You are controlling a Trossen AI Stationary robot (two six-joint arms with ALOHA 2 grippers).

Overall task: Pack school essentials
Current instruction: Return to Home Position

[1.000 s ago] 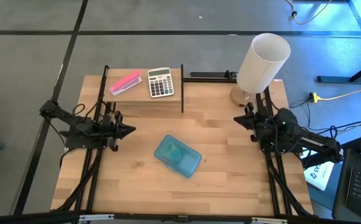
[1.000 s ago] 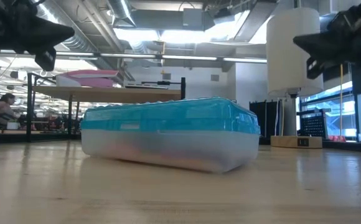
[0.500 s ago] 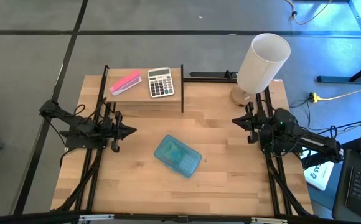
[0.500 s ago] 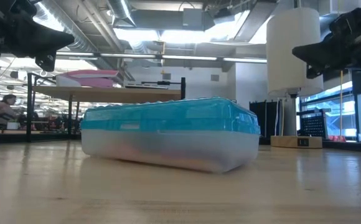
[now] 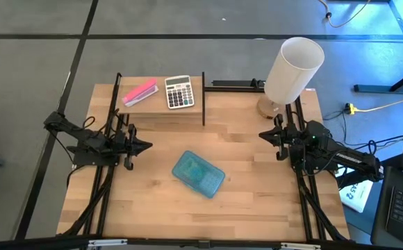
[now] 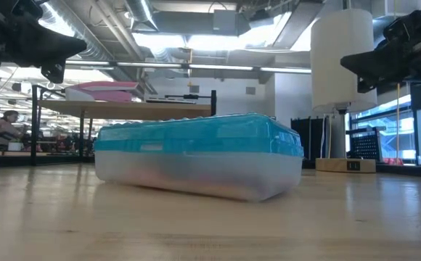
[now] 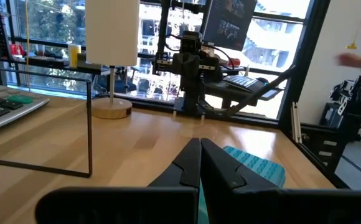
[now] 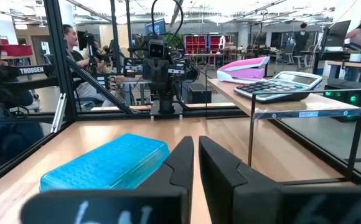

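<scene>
A closed pencil case (image 5: 198,174) with a blue lid and a cloudy lower half (image 6: 196,177) lies flat on its base in the middle of the wooden table. The school essentials are hidden; only a faint pink shade shows through the case's lower half. My left gripper (image 5: 148,146) hangs level above the table's left side, shut and with nothing in it, pointing toward the case (image 7: 255,165). My right gripper (image 5: 261,134) hangs level above the right side. Its fingers (image 8: 183,158) stand a narrow slit apart around nothing, and the case (image 8: 106,165) lies ahead of them.
A raised wooden shelf (image 5: 161,105) at the far left carries a pink stapler (image 5: 140,92) and a white-grey calculator (image 5: 179,92). A white lamp (image 5: 293,68) stands at the far right corner. Bare tabletop (image 5: 187,215) lies all around the case. People sit in the room beyond.
Both arms have stayed where they were. My right gripper has rolled a little about its own pointing line and its tip has tipped slightly down. My left gripper has rolled slightly too. The case has not moved.
</scene>
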